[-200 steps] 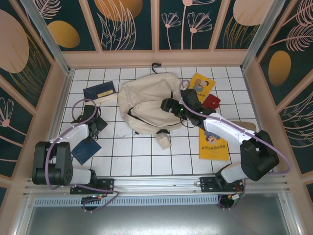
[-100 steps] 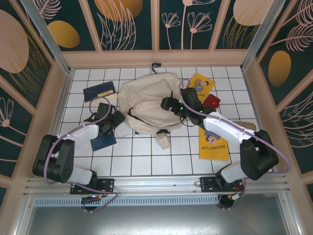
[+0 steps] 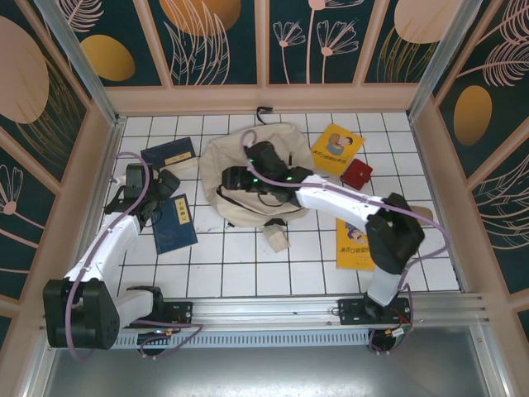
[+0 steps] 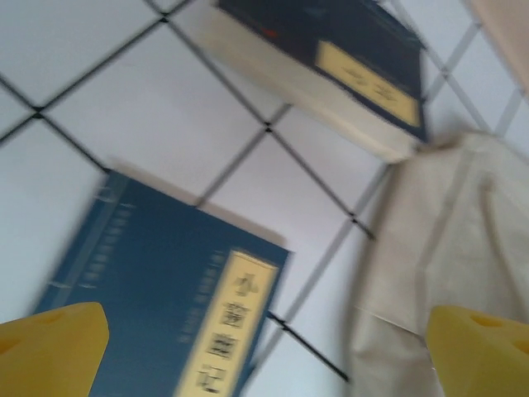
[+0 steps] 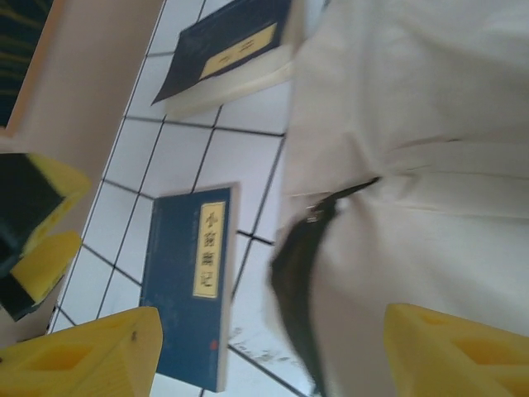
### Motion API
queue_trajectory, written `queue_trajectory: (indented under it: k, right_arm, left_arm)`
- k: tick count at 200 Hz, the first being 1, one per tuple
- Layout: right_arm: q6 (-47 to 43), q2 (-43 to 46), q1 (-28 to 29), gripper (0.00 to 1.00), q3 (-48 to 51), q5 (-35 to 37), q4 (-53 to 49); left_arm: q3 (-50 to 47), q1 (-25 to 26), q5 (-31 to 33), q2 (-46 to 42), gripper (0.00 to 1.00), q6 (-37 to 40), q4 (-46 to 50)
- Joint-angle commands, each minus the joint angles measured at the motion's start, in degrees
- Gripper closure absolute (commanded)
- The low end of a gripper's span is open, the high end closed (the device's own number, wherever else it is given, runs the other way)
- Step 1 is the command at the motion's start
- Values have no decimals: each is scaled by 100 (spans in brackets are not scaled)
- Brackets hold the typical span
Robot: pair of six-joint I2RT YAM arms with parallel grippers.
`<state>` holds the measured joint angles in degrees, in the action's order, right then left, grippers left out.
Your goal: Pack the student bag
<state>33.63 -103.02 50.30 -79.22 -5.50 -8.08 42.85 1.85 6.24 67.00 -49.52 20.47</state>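
L hand (image 4: 264,347) is seen spread w/ blue book (image 4: 165,298) beneath, R hand (image 5: 273,354) spread over student bag (image 5: 430,99).

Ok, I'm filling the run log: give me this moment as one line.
left gripper open, near blue book | right gripper open, over student bag at zipper

My left wrist picture is smeared. The blue book (image 4: 157,281) runs off the bottom edge with its label soft but readable, and the thick dark book (image 4: 331,58) is clipped at the top. From overhead, my right arm (image 3: 331,197) covers the middle of the student bag (image 3: 221,157) and one corner of a yellow book (image 3: 357,248). Inside the dark zipper gap (image 5: 297,273) I can't make anything out.
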Motion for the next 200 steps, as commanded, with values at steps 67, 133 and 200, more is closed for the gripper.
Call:
queue_trajectory:
  k: [67,133,200]
  right_arm:
    - [-1049,-2974,1084,57,-3276,-108,-1675]
    - [-1181,-4026,1107,57,-4296,84,-2172]
    - [-1233,-4293,1096,62,-4379,165,-2313]
  left_arm:
    - [-1010,-990,13,340,2,256,-494]
    - [-1065,-993,-299,603,2,231,-500]
    - [-1270,-1001,-1456,657,10,396,-811]
